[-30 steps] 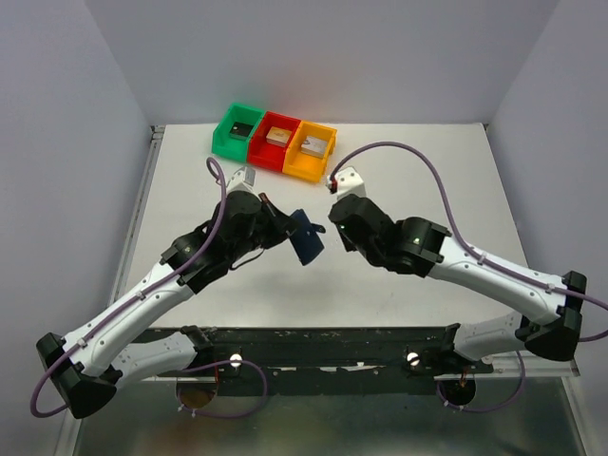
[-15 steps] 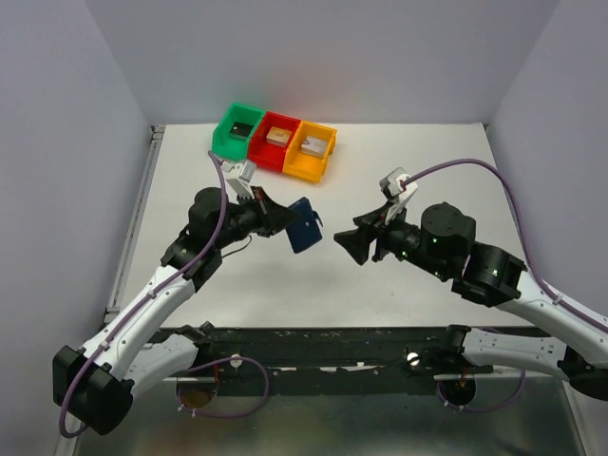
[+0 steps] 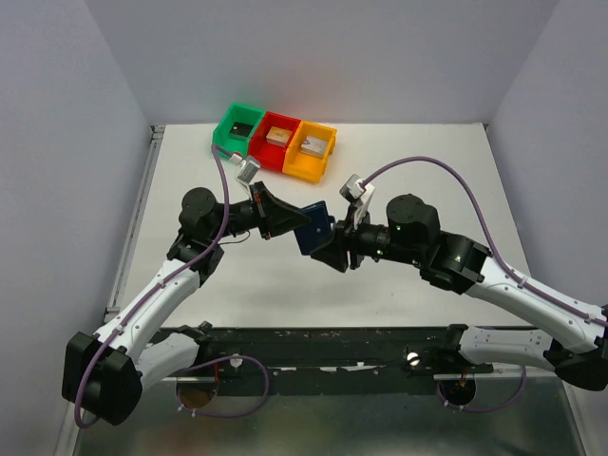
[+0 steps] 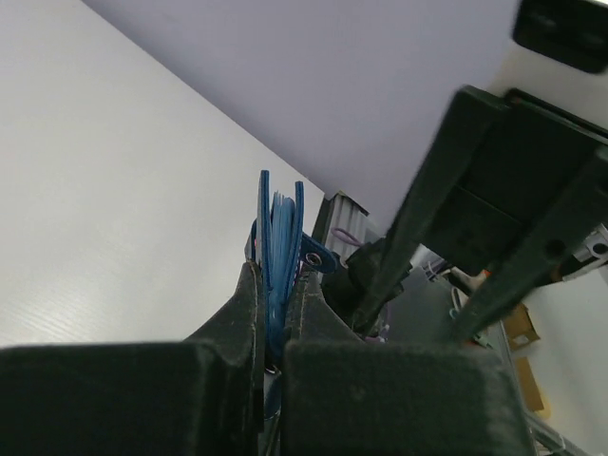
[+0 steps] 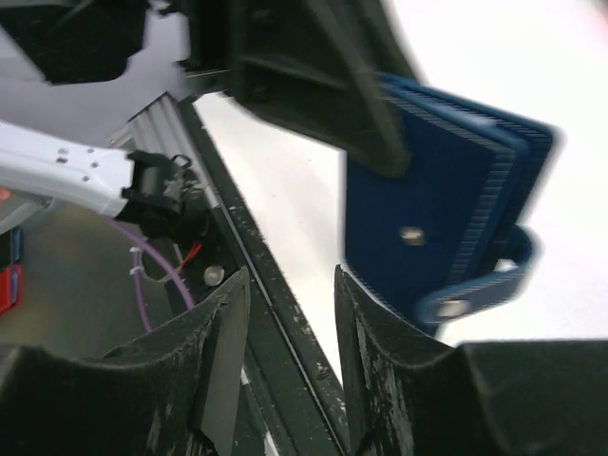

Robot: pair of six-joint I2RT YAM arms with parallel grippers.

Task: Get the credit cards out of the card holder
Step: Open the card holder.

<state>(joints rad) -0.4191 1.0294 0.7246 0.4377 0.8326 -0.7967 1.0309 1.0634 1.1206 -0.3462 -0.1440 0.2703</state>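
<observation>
- Grip check: left fingers (image 4: 237, 318) pinch the card holder (image 3: 312, 228) aloft above the surface (image 3: 427, 171), between both arms.
- Right fingers (image 5: 380, 347) spread, just beside its strap (image 5: 475, 290).
- Likely best: slip in squarely, pinch one card only.

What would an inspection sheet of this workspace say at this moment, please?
Surface: white table, no marks seen.
Job's things: navy card holder held in the air, covers nearly together, strap loose; credit cards, none seen outside it.
Clutter: green bin, red bin, orange bin in a row at the far edge, a small block in each.
Grippers: left tool shut on the card holder; right tool open beside it, holding nothing.
Cables: purple cables loop over both arms.
Surroundings: pale walls; black rail at near edge.
</observation>
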